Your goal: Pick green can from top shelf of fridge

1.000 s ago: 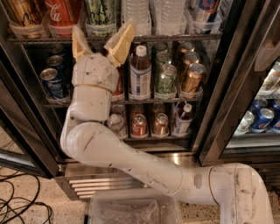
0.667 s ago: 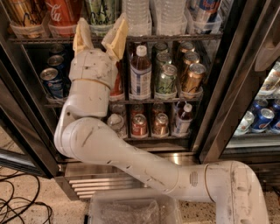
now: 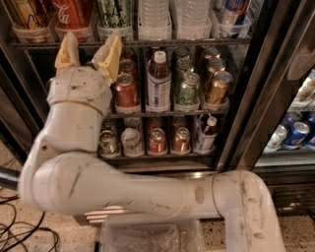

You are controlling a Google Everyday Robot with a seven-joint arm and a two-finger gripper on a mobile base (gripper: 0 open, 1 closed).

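Note:
The green can, pale green and white with black script, stands on the top shelf of the fridge, in a clear tray between a red Coca-Cola can and water bottles. Its top is cut off by the frame edge. My gripper is open, its tan fingers pointing up, just below the top shelf's front edge. It sits below and a little left of the green can, not touching it. My white arm covers the left part of the lower shelves.
The middle rack holds a red can, a bottle, a darker green can and gold cans. Short cans stand on the lower rack. A neighbouring cooler with blue cans is at right. Cables lie on the floor at left.
My gripper has shifted left and slightly down, from right under the green can to below the gap between the Coca-Cola can and the green can. It stays open.

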